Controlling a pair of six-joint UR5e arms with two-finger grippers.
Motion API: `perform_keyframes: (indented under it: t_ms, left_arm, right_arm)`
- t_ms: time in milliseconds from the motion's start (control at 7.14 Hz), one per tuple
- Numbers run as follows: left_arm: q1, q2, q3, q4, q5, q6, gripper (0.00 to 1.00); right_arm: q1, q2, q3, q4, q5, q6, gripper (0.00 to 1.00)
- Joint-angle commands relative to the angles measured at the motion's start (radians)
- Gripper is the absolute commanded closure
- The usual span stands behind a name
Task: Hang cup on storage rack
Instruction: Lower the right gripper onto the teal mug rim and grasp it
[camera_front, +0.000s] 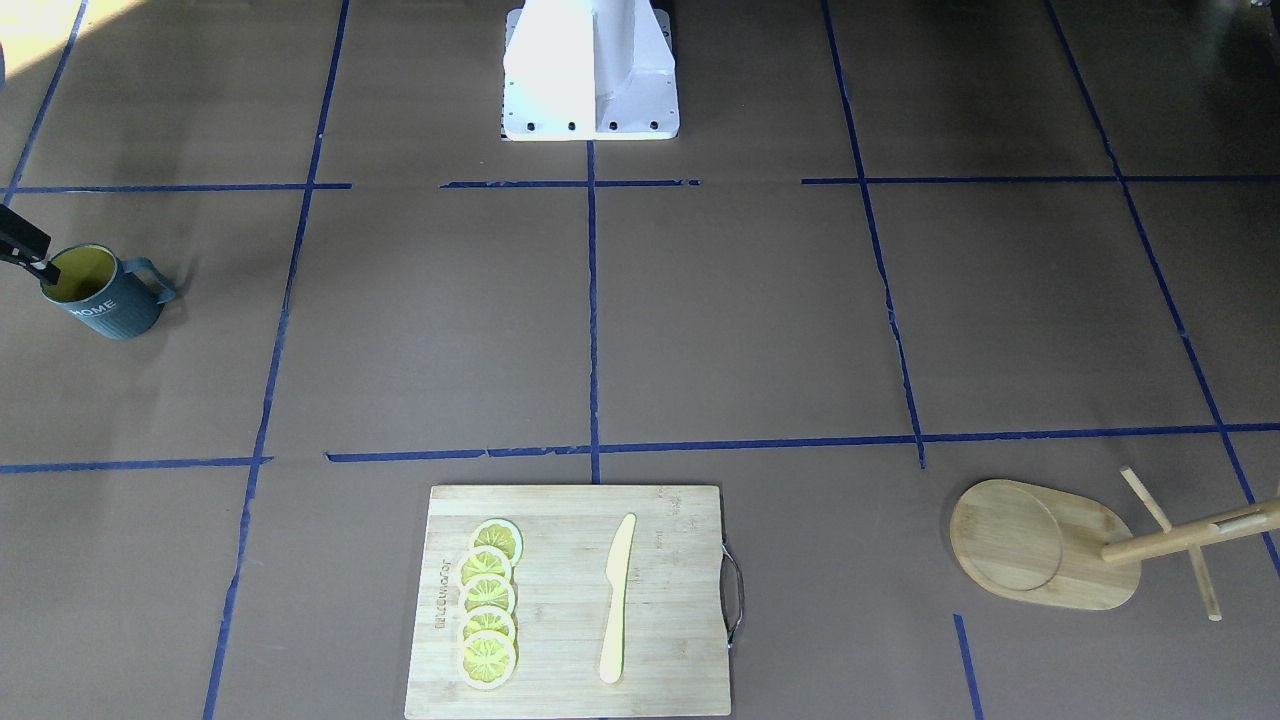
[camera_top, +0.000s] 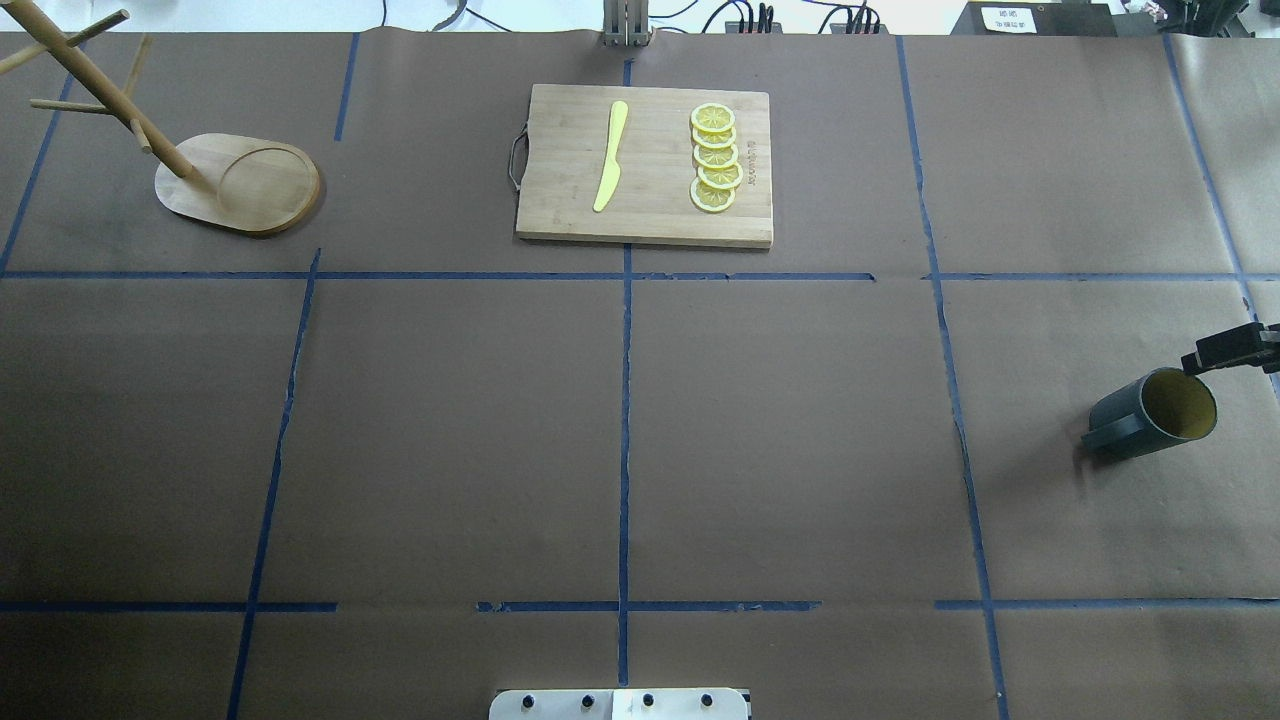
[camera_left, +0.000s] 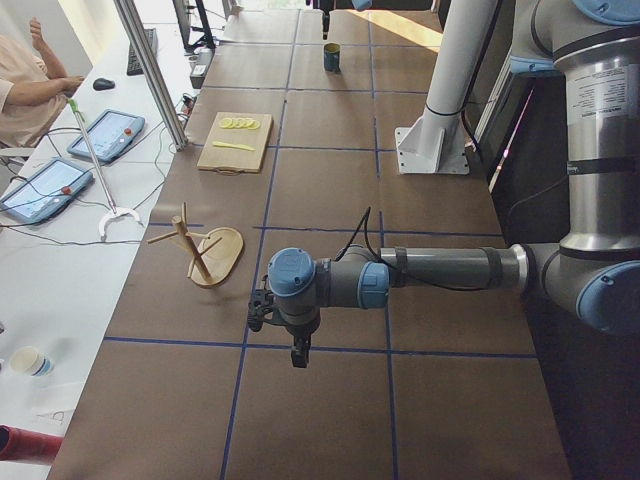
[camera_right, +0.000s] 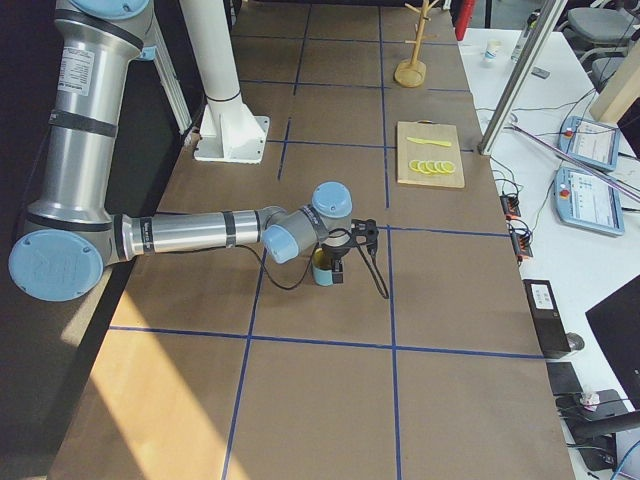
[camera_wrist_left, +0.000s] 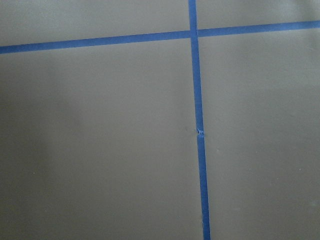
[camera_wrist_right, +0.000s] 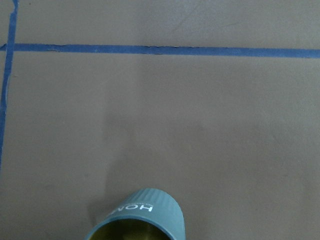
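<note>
The dark blue-grey cup (camera_front: 105, 300) with yellow inside and white "HOME" lettering stands upright on the table, far on my right; it also shows in the overhead view (camera_top: 1150, 410) and at the bottom of the right wrist view (camera_wrist_right: 142, 215). My right gripper (camera_front: 42, 255) is at the cup's rim on the side away from the handle, its two dark fingers standing apart. The bamboo storage rack (camera_top: 240, 185) stands far off on my left, also seen from the front (camera_front: 1040, 545). My left gripper (camera_left: 298, 355) hangs over bare table; I cannot tell its state.
A bamboo cutting board (camera_top: 650, 215) with a yellow knife (camera_top: 610, 155) and several lemon slices (camera_top: 715, 160) lies at the far middle. The robot's white base (camera_front: 590, 70) is at the near edge. Blue tape lines cross the brown table.
</note>
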Motion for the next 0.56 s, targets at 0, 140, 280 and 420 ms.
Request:
perform_keyframes:
  t_ms: [0, 140, 280, 420]
  left_arm:
    - [0.0, 0.0, -0.001, 0.001, 0.0, 0.0, 0.0]
    - [0.0, 0.0, -0.001, 0.001, 0.0, 0.0, 0.0]
    - [0.0, 0.002, -0.001, 0.001, 0.0, 0.0, 0.0]
    - [0.0, 0.0, -0.001, 0.001, 0.0, -0.002, 0.0]
  right_arm:
    - [-0.061, -0.03, -0.003, 0.006, -0.032, 0.017, 0.0]
    - [-0.087, -0.031, -0.021, 0.006, -0.05, 0.018, 0.0]
    - [-0.098, -0.029, -0.031, 0.006, -0.052, 0.018, 0.0]
    - [-0.115, -0.02, -0.044, 0.006, -0.052, 0.02, 0.06]
